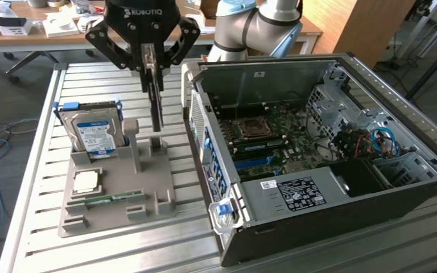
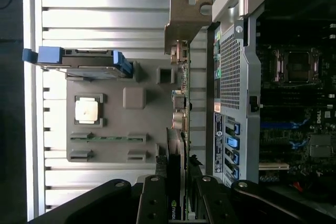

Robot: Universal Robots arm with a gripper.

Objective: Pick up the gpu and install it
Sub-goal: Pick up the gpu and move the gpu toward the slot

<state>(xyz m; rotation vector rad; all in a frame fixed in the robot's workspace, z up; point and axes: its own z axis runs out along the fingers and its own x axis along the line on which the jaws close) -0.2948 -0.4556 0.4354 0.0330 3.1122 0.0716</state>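
The gpu is a thin black card hanging on edge. My gripper is shut on its upper edge. Its lower end hangs in the air above the upright posts of the grey holder. In the wrist view the gpu runs edge-on away from my gripper, with its silvery bracket at the far end. The open computer case lies just to the exterior view's right of the card, with its motherboard exposed.
On the grey holder stand a hard drive with blue rails, a CPU and a green memory stick. Holder and case rest on a slatted metal table. A wooden desk with clutter stands behind.
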